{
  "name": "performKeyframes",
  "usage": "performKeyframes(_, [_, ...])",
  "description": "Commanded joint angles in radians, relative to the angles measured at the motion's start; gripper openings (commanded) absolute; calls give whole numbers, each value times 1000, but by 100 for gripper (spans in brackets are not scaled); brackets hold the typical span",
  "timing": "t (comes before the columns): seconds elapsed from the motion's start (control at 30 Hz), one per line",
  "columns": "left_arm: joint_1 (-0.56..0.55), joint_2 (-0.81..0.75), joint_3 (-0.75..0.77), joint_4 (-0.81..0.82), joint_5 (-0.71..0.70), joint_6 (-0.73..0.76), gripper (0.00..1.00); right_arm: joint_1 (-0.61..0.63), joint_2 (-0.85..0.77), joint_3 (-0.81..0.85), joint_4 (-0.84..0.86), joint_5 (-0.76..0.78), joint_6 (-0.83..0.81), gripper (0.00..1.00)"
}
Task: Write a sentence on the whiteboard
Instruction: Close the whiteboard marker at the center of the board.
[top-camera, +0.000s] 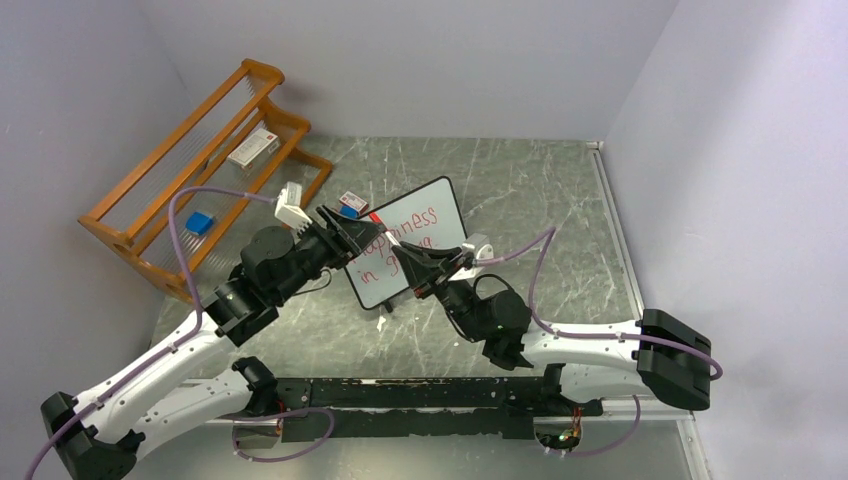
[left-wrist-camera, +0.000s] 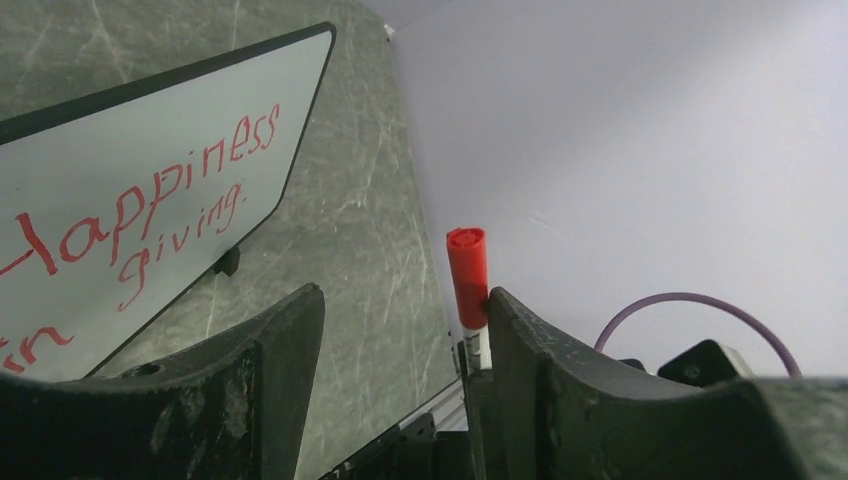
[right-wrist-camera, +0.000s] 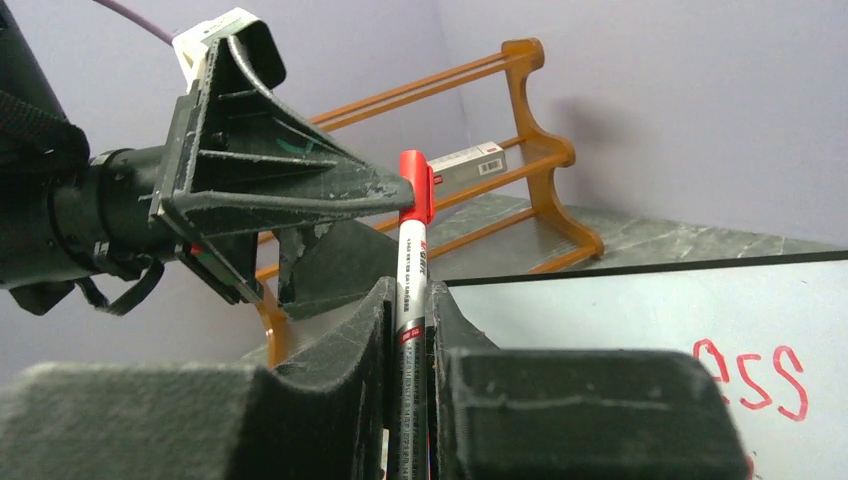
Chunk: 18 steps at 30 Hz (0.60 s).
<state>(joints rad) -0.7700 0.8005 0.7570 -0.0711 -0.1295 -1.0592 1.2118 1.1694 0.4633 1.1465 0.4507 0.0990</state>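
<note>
The whiteboard (top-camera: 441, 200) stands tilted on the table's middle, with the sentence (top-camera: 405, 232) in red, "Happiness in giving." It also shows in the left wrist view (left-wrist-camera: 200, 95) with the sentence (left-wrist-camera: 150, 200), and in the right wrist view (right-wrist-camera: 620, 330). My right gripper (right-wrist-camera: 410, 290) is shut on a red-capped marker (right-wrist-camera: 412, 250), held upright in front of the board. My left gripper (left-wrist-camera: 400, 300) is open. The marker's red cap (left-wrist-camera: 467, 275) lies against the inner face of its right finger. The left gripper's finger (right-wrist-camera: 300, 185) touches the cap in the right wrist view.
An orange wooden rack (top-camera: 200, 170) stands at the back left with a white box (top-camera: 253, 148) and a blue item (top-camera: 200, 222) on it. A small blue and white box (top-camera: 349, 204) lies by the board's far left corner. Grey walls enclose the table.
</note>
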Motion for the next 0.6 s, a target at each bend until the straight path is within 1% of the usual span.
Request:
performKeyframes(0.0, [-6,-28,-17,78,-48,-54,63,-1,-5,-15,26,-40,-24,0])
performKeyframes(0.07, [-6,-28,-31,119,-53,-65,61,-1,-3,-18,29,-48,-24,0])
performKeyframes(0.13, [-5,-16,-27,136,-43,-68,56,-2,-2,-21,36,-54,-18,0])
performKeyframes(0.23, [-5,10,-27,158,-2,-75,44,-2,2,-18,43,-56,-7,0])
performKeyframes(0.27, [-6,14,-36,177,11,-80,37,-3,5,-14,46,-58,-2,0])
performKeyframes(0.37, [-6,12,-81,254,49,-105,11,-2,15,-6,63,-53,27,0])
performKeyframes(0.4, [-6,11,-97,278,63,-116,6,-2,18,-4,69,-42,41,0])
performKeyframes(0.57, [-7,19,-187,412,160,-179,5,-3,42,-2,132,18,111,0])
